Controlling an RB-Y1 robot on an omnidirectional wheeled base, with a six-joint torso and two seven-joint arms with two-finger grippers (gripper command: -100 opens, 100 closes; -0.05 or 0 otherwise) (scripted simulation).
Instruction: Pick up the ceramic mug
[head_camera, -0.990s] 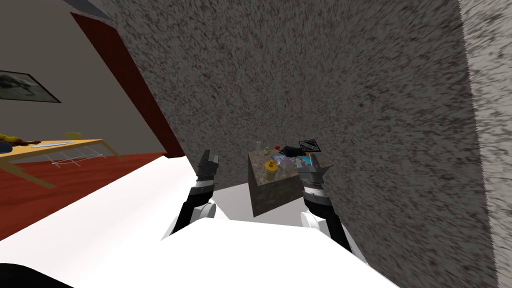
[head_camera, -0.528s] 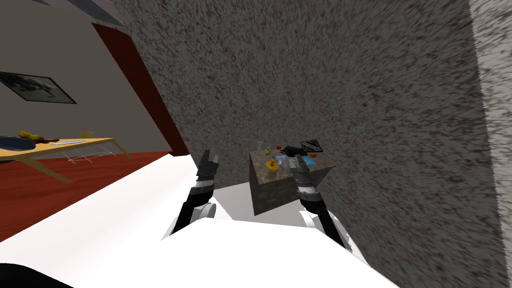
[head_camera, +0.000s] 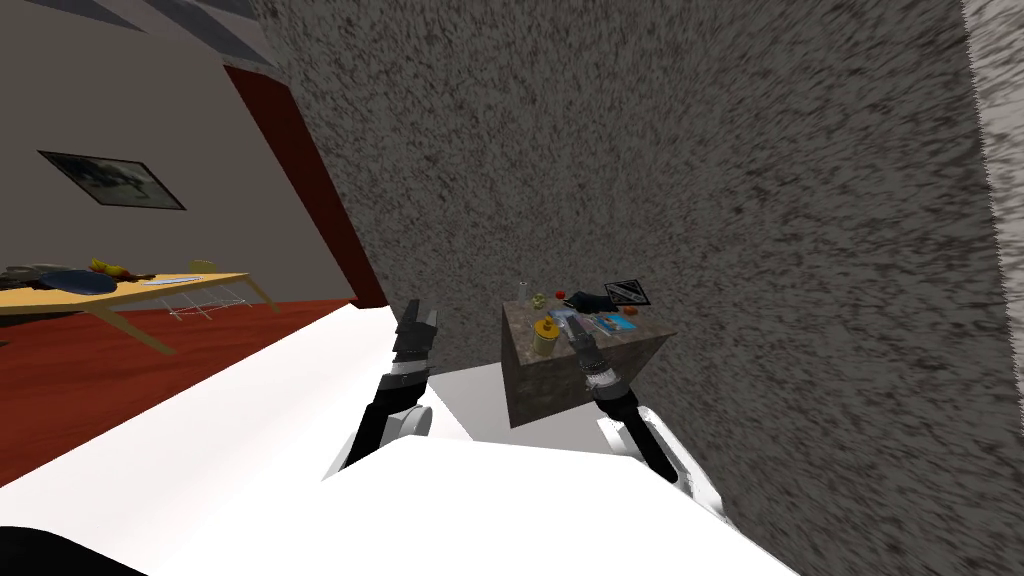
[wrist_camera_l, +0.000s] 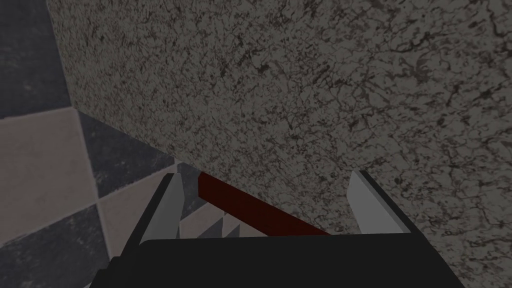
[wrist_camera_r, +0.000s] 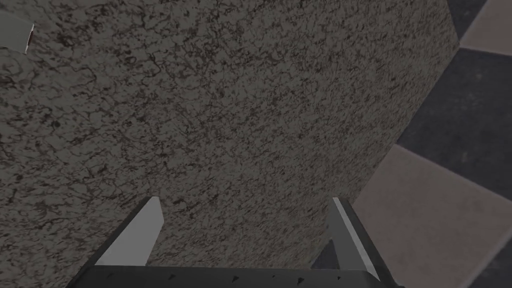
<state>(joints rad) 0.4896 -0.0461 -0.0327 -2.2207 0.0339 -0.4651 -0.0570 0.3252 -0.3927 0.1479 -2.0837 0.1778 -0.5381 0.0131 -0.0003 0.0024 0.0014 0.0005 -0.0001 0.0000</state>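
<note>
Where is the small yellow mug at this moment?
In the head view, the small yellow mug stands on the near left part of the speckled brown block table, just to the left of the right gripper.

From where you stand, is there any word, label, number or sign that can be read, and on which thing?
No text can be read.
Black card on the small table: white marks, too small to read.
Blue flat item near it: print too small to read.
Framed picture on the wall: no words visible.
Yellow mug: no label visible.
</note>
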